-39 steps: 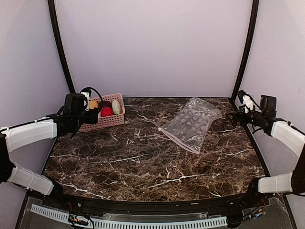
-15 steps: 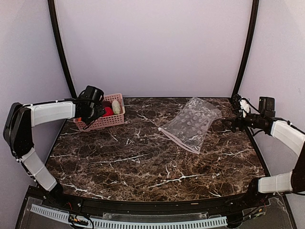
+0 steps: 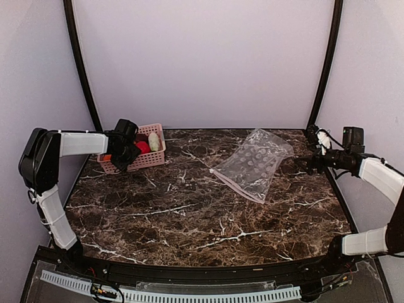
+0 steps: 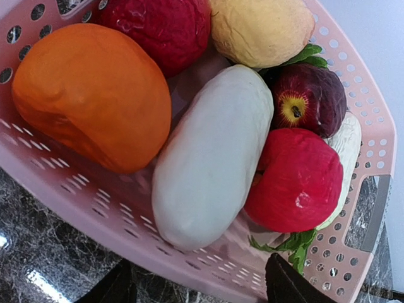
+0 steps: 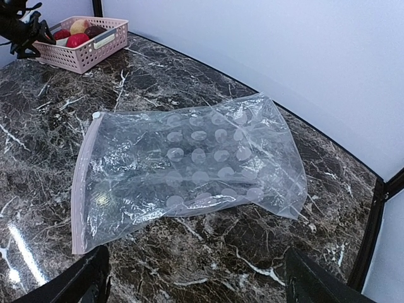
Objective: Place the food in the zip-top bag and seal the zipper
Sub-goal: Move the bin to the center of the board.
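Left gripper (image 4: 202,291) first: its fingers (image 4: 287,287) are spread apart and we see nothing caught between them. They hang right at the near wall of the pink basket (image 4: 69,183). Just beyond them all the food is in the basket: the orange piece (image 4: 95,95), the long white piece (image 4: 208,158) leaning against it, the red one (image 4: 293,180), the dark purple one (image 4: 306,101) and the yellow one (image 4: 262,28), packed tight together.

Over on the far side, our right gripper (image 5: 199,285) is wide open too, holding nothing and looking down at the zip-top bag (image 5: 189,164). The bag lies flat and empty on the marble table (image 3: 189,214), well apart from the basket. Its zipper (image 5: 82,183) runs along the edge towards the basket; we cannot tell whether it is pressed shut.

So we judge this is the very start: nothing bagged, nothing sealed, and the first pick not yet made.
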